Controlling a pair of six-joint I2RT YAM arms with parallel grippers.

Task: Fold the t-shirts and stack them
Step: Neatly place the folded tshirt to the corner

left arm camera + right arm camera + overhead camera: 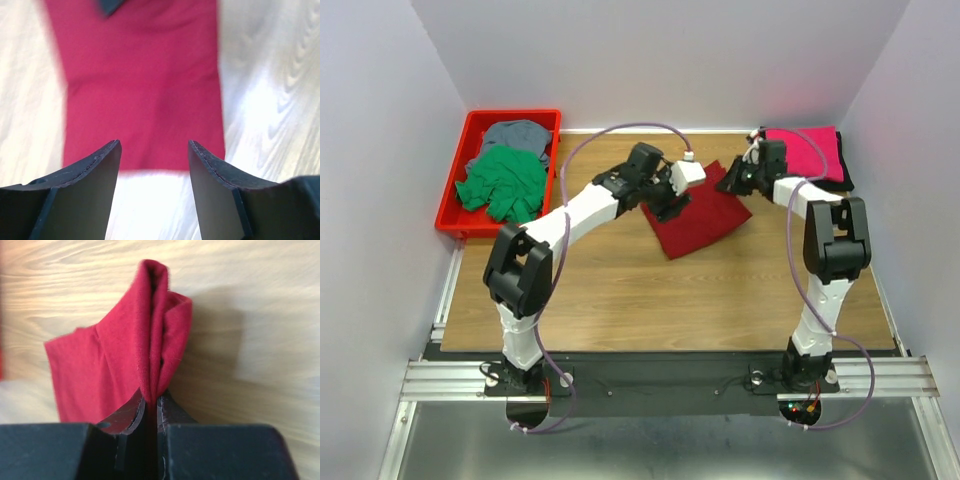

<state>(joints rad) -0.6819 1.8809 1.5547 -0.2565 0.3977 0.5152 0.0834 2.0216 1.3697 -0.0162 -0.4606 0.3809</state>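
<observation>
A folded dark red t-shirt (705, 225) lies mid-table. My right gripper (733, 180) is shut on its right edge, and the right wrist view shows the pinched fold (150, 330) rising from between the closed jaws (152, 397). My left gripper (670, 207) hovers at the shirt's left edge. It is open with nothing between its fingers (155, 146), and the dark red cloth (145, 85) lies just beyond its tips. A bright pink t-shirt (808, 152) lies folded on a black one (846, 178) at the back right.
A red plastic tray (453, 188) at the back left holds a crumpled green t-shirt (503, 182) and a grey one (518, 133). White walls close in the table on three sides. Bare wood shows in front of the dark red shirt.
</observation>
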